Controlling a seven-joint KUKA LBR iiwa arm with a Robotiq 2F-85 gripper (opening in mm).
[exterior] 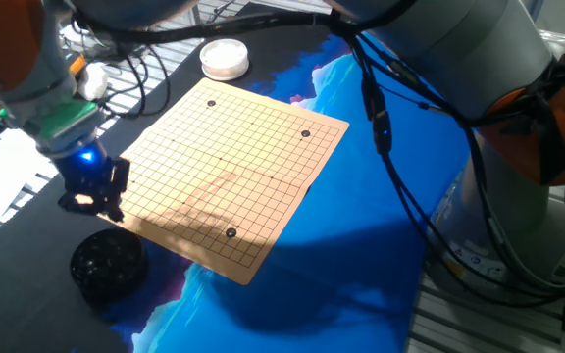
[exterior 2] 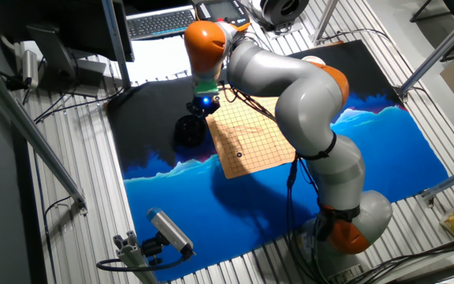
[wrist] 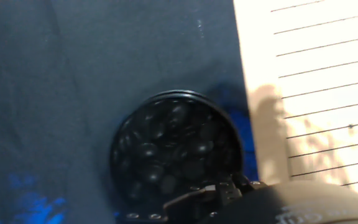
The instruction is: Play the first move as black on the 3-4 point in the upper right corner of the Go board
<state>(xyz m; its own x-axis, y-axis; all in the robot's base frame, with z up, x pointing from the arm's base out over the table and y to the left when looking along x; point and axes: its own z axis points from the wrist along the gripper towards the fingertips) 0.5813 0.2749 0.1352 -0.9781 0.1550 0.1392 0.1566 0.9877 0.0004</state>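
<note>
The tan Go board (exterior: 229,172) lies on the blue and black cloth and also shows in the other fixed view (exterior 2: 254,134) and at the right of the hand view (wrist: 316,87). Three small black dots mark it, near the far corner (exterior: 212,102), the right corner (exterior: 306,133) and the near edge (exterior: 231,232). A black bowl of black stones (exterior: 109,263) stands off the board's left corner, seen from above in the hand view (wrist: 176,155). My gripper (exterior: 94,202) hangs just above and behind the bowl, beside the board's edge. Its fingertips are dark and blurred.
A bowl of white stones stands beyond the board's far corner. The arm's big grey links (exterior: 498,88) and hanging cables (exterior: 381,127) reach over the right of the board. A keyboard (exterior 2: 160,22) lies beyond the cloth.
</note>
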